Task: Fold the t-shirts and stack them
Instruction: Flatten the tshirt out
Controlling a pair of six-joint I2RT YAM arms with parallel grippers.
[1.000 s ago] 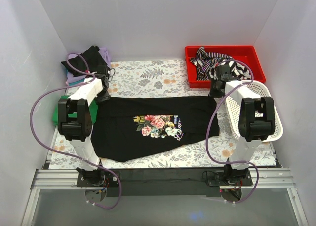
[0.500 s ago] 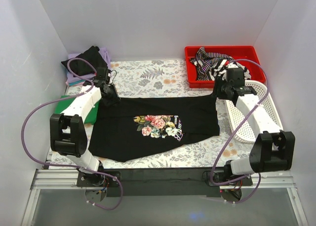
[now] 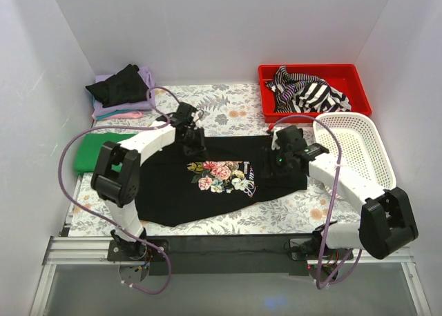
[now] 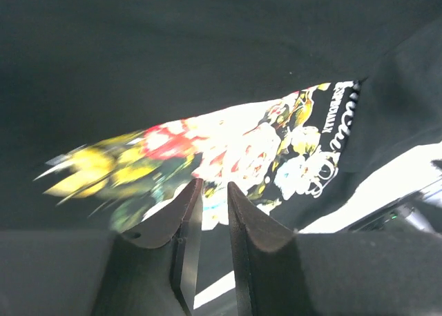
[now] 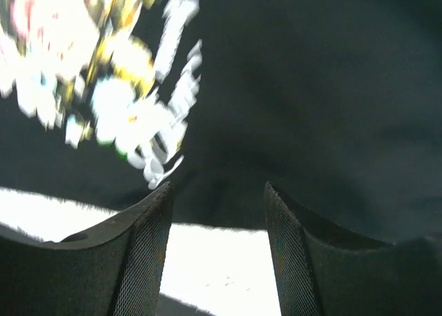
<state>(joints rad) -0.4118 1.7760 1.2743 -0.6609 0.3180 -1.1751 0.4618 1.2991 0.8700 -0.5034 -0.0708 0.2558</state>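
The left gripper (image 3: pixel 196 146) hangs low over the upper left part of the black t-shirt (image 3: pixel 162 185), its fingers a narrow slit apart with nothing between them (image 4: pixel 214 186). To its left a green shirt (image 3: pixel 93 152) lies flat at the edge of the table covering (image 3: pixel 228 103). Behind that, in the far corner, is a heap of shirts (image 3: pixel 124 87): black on top, lilac and pink beneath.

The black t-shirt lies partly folded mid-table, front up. White lettering (image 4: pixel 343 116) runs along the right edge of its floral print (image 3: pixel 224 176), too blurred to read. The right gripper (image 3: pixel 277 161) hovers over the shirt just right of the print, fingers apart and empty (image 5: pixel 217 188). Far right, a striped shirt (image 3: pixel 307 92) is bunched in the red tray (image 3: pixel 266 71), and the white mesh basket (image 3: pixel 359 147) lies in front of it.
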